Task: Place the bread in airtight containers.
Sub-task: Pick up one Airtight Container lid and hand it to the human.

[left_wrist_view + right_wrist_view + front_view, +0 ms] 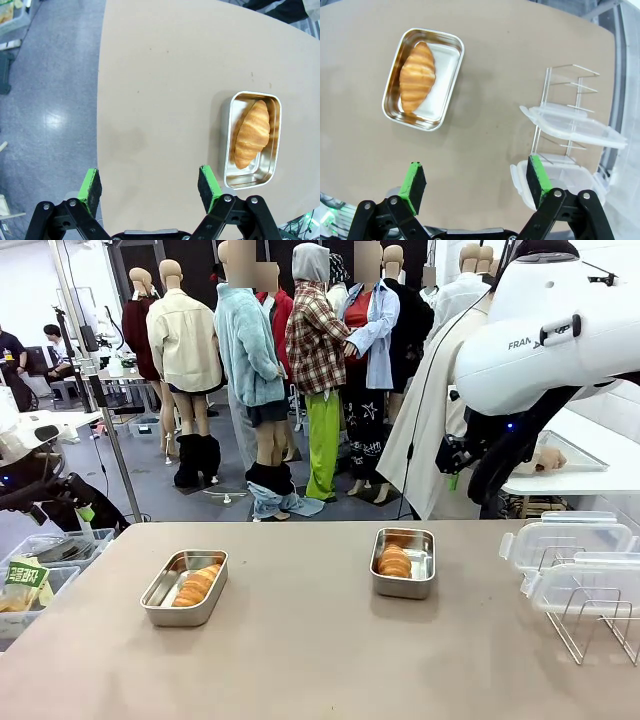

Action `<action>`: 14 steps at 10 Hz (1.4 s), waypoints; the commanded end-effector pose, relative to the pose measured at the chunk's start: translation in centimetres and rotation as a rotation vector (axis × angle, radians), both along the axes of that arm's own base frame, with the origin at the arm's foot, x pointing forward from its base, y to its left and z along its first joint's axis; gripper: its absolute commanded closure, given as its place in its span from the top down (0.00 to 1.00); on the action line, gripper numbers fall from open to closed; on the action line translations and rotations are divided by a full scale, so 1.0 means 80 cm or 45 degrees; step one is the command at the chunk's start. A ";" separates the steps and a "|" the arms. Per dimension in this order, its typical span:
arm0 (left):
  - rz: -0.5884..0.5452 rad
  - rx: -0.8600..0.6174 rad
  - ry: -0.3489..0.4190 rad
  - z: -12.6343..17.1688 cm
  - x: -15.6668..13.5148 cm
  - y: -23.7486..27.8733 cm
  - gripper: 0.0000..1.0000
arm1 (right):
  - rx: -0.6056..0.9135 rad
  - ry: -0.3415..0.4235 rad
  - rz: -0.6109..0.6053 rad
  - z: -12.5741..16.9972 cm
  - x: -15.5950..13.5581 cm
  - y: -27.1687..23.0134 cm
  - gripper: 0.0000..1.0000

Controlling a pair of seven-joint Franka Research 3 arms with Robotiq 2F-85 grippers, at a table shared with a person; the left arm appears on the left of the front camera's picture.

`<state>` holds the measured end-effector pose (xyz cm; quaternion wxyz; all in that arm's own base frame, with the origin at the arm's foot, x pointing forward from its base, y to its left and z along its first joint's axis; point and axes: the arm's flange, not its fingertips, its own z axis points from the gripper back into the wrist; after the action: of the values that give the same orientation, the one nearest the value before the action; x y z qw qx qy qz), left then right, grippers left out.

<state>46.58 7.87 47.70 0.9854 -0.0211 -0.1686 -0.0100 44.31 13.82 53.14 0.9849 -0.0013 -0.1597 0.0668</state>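
Bread [196, 585] in both airtight containers [160, 595] — one piece left, one right. Left gripper [150, 181] spread wide, empty, by the left edge of the table [150, 75]; right gripper [476, 176] likewise wide and empty.

Front camera looks across the table [300, 660]; both wrist cameras look down onto it

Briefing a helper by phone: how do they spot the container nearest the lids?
Start at the tan table, robot's right half. Left of the wire rack with clear lids stands a steel container holding one roll; its twin sits farther left, angled.
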 end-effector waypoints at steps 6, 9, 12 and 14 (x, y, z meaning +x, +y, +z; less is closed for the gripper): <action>-0.001 0.009 0.002 0.002 0.000 0.002 1.00 | -0.004 -0.027 -0.020 -0.005 0.000 0.002 1.00; -0.001 0.009 0.002 0.002 0.000 0.002 1.00 | -0.004 -0.027 -0.020 -0.005 0.000 0.002 1.00; -0.001 0.009 0.002 0.002 0.000 0.002 1.00 | -0.004 -0.027 -0.020 -0.005 0.000 0.002 1.00; -0.001 0.009 0.002 0.002 0.000 0.002 1.00 | -0.004 -0.027 -0.020 -0.005 0.000 0.002 1.00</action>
<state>46.58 7.87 47.70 0.9854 -0.0211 -0.1686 -0.0100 44.31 13.82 53.14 0.9849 -0.0014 -0.1597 0.0668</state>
